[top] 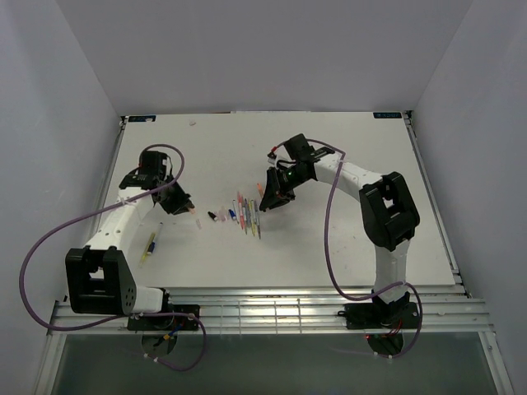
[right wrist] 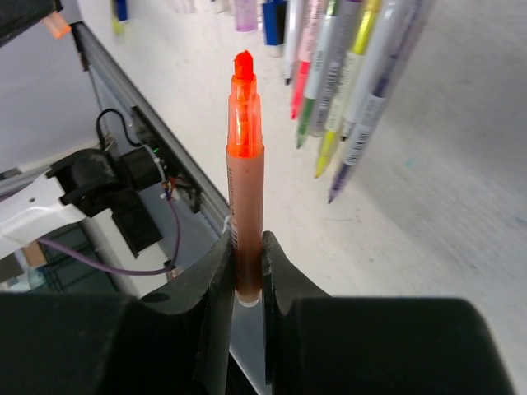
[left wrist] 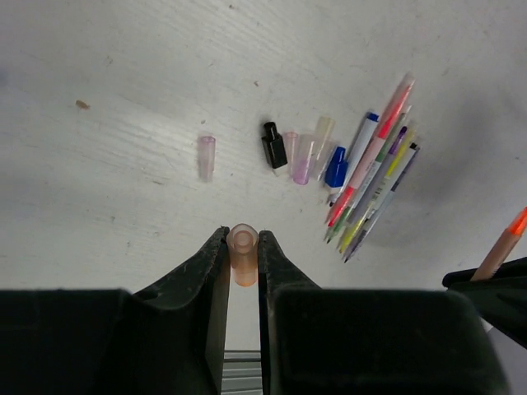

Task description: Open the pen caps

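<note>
Item: left gripper (left wrist: 242, 251), fingers closed narrowly on an orange cap (left wrist: 243, 239); right gripper (right wrist: 247, 251) clamped an uncapped orange pen (right wrist: 244, 140) (tip bare). Loose caps (left wrist: 300, 156) lay beside the pen row (left wrist: 370, 181).

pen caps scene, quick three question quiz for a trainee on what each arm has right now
1. True or false: the right jaws hold an orange pen with its tip bare.
2. What do the left jaws clamp? A a blue pen; B an orange cap; C nothing.
3. Fill in: in the left wrist view, the lone pink cap lies to the ___ of the black cap.
Key: 1 true; 2 B; 3 left.
</note>
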Tool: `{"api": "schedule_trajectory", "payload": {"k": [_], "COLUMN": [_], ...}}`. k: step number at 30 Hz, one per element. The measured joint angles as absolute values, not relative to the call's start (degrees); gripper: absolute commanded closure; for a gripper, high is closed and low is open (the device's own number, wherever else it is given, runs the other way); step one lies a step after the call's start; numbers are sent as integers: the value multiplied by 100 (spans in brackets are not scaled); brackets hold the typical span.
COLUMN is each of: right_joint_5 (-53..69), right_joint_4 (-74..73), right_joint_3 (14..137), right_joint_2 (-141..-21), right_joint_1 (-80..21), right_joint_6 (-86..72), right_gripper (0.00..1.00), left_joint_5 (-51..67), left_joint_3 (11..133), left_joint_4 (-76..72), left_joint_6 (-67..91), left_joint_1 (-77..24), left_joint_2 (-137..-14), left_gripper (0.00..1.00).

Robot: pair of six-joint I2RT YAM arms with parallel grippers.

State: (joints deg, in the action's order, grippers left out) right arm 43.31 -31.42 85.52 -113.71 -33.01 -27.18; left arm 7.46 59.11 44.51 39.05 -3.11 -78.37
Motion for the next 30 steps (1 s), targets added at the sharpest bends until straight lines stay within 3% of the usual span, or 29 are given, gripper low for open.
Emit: {"api": "schedule_trajectory", "payload": {"k": [11,14,30], "right_joint_5": [3575,3494,3417], "right_joint_4": [-3363,-3367,-3315], "right_joint_3": [8453,8455,8460], "right_joint_2": [-11587,-11721,-11968], "right_joint_1": [-3214,-3210,-3199], "right_joint_6": [-2106,-2038,-1885], "right_gripper": [92,92,88], "left_joint_5": [746,746,746], "left_joint_3": [5122,5050,4956], "left_joint_4": [4451,4421,4130], "left_joint_6": [3828,3811,3846], "left_joint_1": [-325,-349,-360], "left_joint_2": [-7693,-7760,-8842], "left_gripper": [100,94,89]}}
